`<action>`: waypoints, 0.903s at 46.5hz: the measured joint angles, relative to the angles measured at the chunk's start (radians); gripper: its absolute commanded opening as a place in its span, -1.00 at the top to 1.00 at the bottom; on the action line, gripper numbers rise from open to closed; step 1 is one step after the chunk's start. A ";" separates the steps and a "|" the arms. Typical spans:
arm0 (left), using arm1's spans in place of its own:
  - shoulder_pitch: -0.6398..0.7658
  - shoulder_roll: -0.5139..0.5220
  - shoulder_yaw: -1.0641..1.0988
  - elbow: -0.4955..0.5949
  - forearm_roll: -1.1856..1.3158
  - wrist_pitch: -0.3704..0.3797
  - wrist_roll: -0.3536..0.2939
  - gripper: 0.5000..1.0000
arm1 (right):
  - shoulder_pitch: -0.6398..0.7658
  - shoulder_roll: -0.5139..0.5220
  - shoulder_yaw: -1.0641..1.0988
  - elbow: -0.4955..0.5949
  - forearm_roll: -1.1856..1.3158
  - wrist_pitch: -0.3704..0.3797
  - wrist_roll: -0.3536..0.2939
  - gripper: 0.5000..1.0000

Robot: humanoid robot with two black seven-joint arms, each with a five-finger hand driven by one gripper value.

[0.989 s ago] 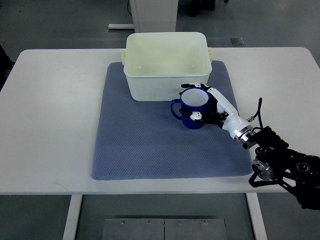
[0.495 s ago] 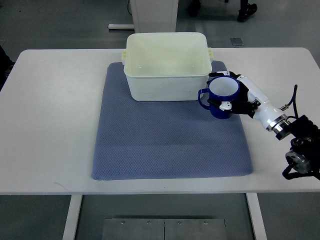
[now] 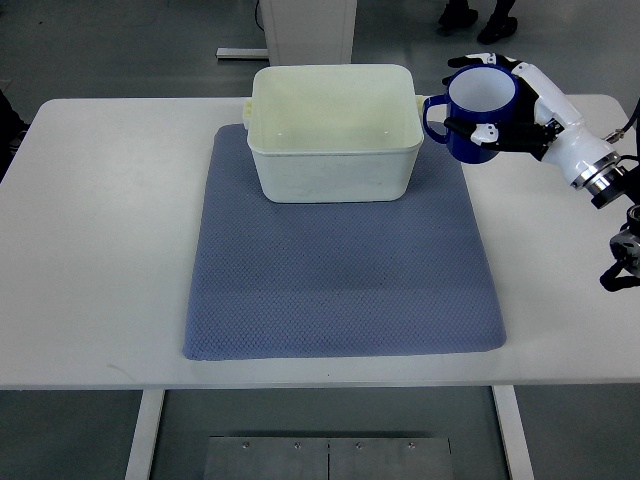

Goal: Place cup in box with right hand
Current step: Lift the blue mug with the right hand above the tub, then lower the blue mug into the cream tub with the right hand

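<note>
— Where is the glossy blue ceramic cup [image 3: 478, 110]?
— Gripped upright in the white-and-black right hand [image 3: 520, 105], fingers wrapped round its body, handle pointing at the cream rectangular plastic box [image 3: 333, 130] just beside, on the blue mat [image 3: 340, 270].

The cup [image 3: 478, 112] looked glazed and glossy, deep blue outside and smooth white within. Just left of it, the box [image 3: 333, 132] appeared to be cream plastic with a soft sheen. Under the box lay a blue mat [image 3: 340, 270] of dimpled, matt weave on a smooth white table [image 3: 100, 250].
</note>
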 measured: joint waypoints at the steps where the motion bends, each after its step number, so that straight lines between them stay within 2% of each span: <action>1: 0.000 0.000 0.000 0.000 0.000 0.000 0.000 -1.00 | 0.010 0.002 -0.008 -0.003 0.006 -0.001 0.000 1.00; 16: 0.000 0.000 0.000 0.000 0.000 -0.001 0.000 -1.00 | 0.102 0.086 -0.063 -0.091 0.042 -0.010 0.000 1.00; 42: 0.000 0.000 0.000 0.000 0.000 -0.001 0.000 -1.00 | 0.234 0.320 -0.126 -0.313 0.090 -0.012 0.000 1.00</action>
